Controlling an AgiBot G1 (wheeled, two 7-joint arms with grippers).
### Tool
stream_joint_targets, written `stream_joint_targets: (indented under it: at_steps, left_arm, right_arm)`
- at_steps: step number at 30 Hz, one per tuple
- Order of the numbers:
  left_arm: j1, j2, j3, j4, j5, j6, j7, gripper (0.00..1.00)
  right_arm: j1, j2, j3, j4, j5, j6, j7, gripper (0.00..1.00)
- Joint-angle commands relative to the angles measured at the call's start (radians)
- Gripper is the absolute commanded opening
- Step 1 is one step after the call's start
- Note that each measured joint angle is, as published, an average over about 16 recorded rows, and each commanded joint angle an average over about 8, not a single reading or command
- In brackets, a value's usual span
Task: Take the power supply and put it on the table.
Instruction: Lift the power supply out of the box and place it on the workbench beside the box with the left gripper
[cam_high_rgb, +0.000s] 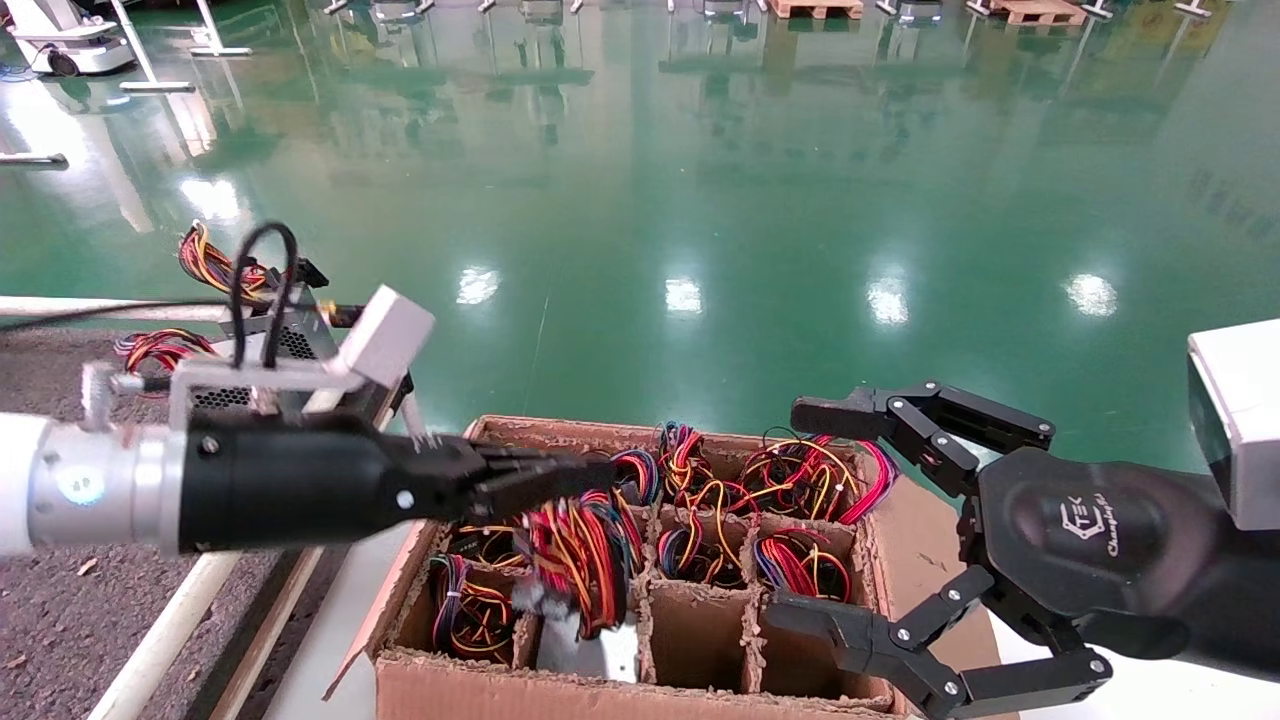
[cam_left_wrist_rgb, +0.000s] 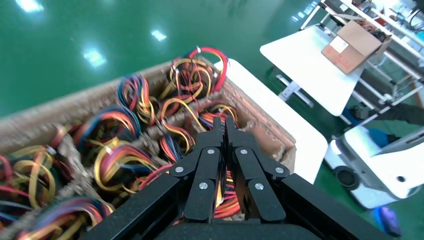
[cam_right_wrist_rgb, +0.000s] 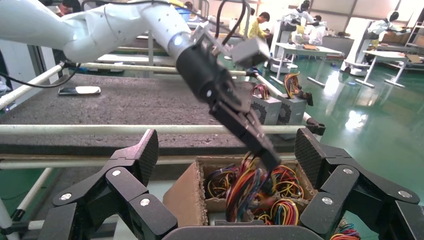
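My left pincer (cam_high_rgb: 585, 470) reaches out over the brown carton (cam_high_rgb: 640, 690), its two fingers (cam_left_wrist_rgb: 225, 131) pressed together with no gap between the tips. They are clamped on the wire bundle (cam_high_rgb: 580, 560) of the power supply (cam_high_rgb: 590, 650), red, orange, yellow and black strands hanging just under the tips. The grey metal box of that supply sits in a front compartment of the carton, between the cardboard dividers; I cannot tell whether it is lifted off the bottom. The compartments to its left and behind it hold more coiled wire bundles (cam_high_rgb: 800, 480); the one to its right is empty.

My right pincer (cam_high_rgb: 800, 510) hangs beside the right edge of the carton, spread wide, its fingers (cam_right_wrist_rgb: 137, 155) well apart and touching nothing.

The tabletop (cam_high_rgb: 60, 630), dark grey and speckled with a white tube rail (cam_high_rgb: 165, 630) along its edge, lies to my left of the carton. Two other grey boxes (cam_right_wrist_rgb: 280, 109) with wires stand on its far corner.
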Motion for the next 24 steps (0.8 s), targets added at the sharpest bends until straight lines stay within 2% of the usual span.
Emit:
stream_joint_targets:
  at_steps: [1,15,24]
  left_arm:
    - [-0.022,-0.002,-0.006,0.001,0.003,0.005,0.012,0.00]
    - [-0.253,0.032,-0.063,0.219,-0.033,0.051,0.076,0.00]
    - [-0.417,0.070,-0.083,0.437,-0.018,0.062,0.165,0.00]
  right_arm:
    - [0.000,0.000,0.000,0.000,0.000,0.000,0.000,1.00]
    - [0.000,0.000,0.000,0.000,0.000,0.000,0.000,1.00]
    - [0.000,0.000,0.000,0.000,0.000,0.000,0.000,1.00]
